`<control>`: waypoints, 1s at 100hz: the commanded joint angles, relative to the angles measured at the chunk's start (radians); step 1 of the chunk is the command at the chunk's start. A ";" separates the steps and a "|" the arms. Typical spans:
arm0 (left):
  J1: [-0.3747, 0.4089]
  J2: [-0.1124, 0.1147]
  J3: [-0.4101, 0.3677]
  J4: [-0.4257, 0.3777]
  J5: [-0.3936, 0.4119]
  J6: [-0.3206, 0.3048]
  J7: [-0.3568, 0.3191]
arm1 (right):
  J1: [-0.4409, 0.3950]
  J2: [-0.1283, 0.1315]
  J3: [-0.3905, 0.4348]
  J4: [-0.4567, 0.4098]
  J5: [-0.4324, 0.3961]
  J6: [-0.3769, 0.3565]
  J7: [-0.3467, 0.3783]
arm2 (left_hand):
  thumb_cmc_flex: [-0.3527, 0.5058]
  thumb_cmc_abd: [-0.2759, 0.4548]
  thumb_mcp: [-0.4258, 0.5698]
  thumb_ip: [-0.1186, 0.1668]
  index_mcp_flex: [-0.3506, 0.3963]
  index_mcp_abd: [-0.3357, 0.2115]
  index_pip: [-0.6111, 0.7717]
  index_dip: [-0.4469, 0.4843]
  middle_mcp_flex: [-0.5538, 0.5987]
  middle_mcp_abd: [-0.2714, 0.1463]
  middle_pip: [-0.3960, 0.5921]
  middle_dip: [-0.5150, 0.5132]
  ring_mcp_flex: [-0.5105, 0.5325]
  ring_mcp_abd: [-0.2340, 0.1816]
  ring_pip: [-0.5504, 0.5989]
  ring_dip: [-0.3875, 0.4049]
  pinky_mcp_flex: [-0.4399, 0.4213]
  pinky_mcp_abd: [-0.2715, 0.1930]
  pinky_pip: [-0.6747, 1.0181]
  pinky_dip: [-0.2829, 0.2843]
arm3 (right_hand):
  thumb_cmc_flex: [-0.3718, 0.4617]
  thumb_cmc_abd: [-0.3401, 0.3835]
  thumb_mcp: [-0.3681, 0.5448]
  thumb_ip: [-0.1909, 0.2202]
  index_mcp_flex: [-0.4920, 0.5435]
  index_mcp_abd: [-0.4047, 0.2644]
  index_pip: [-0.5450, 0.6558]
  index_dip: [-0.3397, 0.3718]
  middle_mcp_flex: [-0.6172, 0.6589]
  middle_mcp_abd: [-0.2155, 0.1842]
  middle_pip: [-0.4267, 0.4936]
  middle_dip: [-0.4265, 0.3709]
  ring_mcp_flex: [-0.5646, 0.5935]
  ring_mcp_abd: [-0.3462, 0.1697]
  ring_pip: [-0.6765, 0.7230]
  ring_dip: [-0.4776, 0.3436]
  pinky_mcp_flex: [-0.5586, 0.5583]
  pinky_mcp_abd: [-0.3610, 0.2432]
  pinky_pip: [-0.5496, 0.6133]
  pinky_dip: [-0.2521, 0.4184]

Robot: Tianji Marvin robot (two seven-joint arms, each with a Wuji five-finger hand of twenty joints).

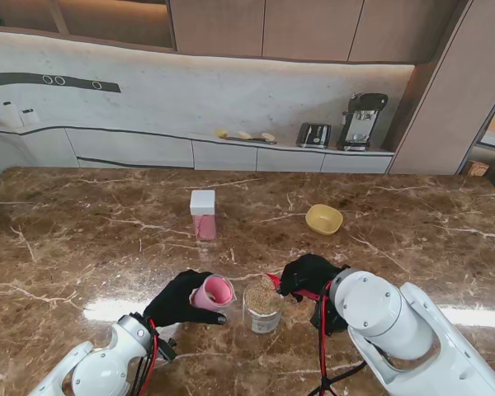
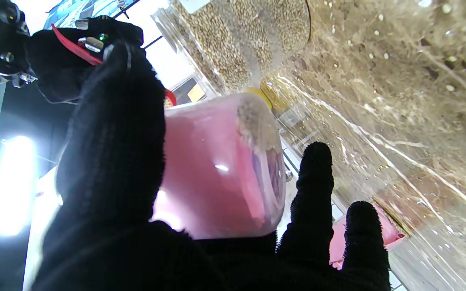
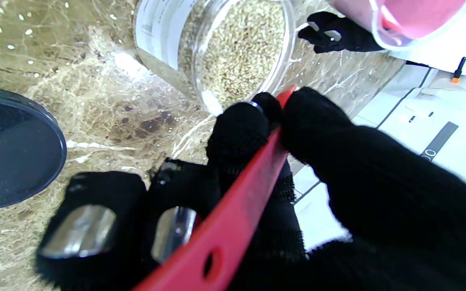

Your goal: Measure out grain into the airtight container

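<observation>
There are two black-gloved hands, one clear jar of grain point(image 1: 263, 308), two pink containers, one yellow bowl point(image 1: 324, 219) and one black round lid point(image 3: 12, 149). The left hand point(image 1: 178, 299) has its fingers wrapped around a pink container point(image 1: 212, 293), which is held roughly upright with its open mouth facing up. The thumb point(image 2: 115, 133) lies along one side of it and two fingertips point(image 2: 316, 178) curl up on the other side. The right hand point(image 1: 308, 275) pinches a red scoop handle point(image 3: 233, 218) tight between its thumb and fingers, and the scoop end point(image 1: 271, 282) sits at the jar's rim. The jar stands near me, between the two hands, and is full of grain almost to the top. The other pink container point(image 1: 203, 214), with a white lid, stands upright farther away in the middle of the table. The yellow bowl sits far off to the right.
</observation>
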 commanded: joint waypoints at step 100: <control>-0.009 0.002 0.025 0.005 0.000 -0.012 -0.013 | 0.074 0.001 -0.130 -0.045 0.040 -0.012 0.024 | 0.109 0.210 0.156 -0.008 0.184 -0.213 0.168 0.021 -0.035 -0.028 0.017 -0.005 -0.031 -0.026 -0.036 -0.010 -0.001 -0.003 -0.030 0.016 | 0.057 0.012 0.040 0.079 0.017 -0.044 0.031 0.013 0.079 0.052 0.039 0.013 0.029 -0.088 0.065 0.015 0.041 -0.012 0.141 0.001</control>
